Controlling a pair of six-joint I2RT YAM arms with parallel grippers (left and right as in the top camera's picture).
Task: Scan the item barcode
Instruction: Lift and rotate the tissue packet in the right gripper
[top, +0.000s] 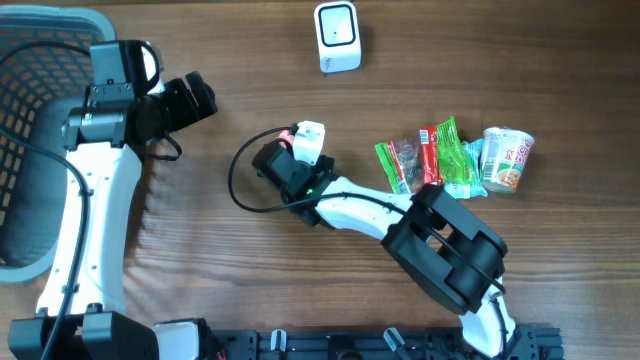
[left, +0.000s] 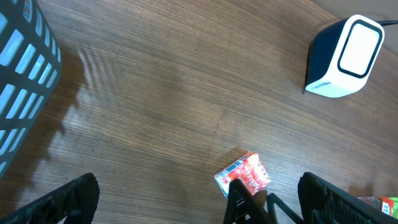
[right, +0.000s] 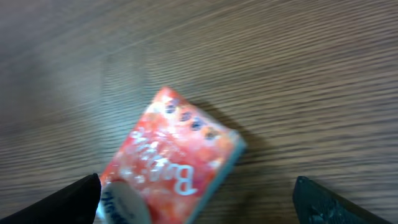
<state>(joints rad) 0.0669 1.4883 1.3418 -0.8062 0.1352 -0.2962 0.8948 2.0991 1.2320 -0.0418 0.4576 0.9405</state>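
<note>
the wooden table (top: 250, 80) carries a dark basket (top: 30, 120) at its left edge. the left arm stands beside the basket. the left gripper (left: 198, 182) hangs over bare wood with its fingers wide apart and nothing between them. the right arm reaches to mid-table, wrist pitched down. the white scanner (top: 337, 37) stands at the far edge, well apart. the small red box (top: 310, 135) lies flat right under the right gripper (right: 198, 183), between its spread fingers, long axis slanting across the gap and unclamped. the right arm is clearly nearer.
</note>
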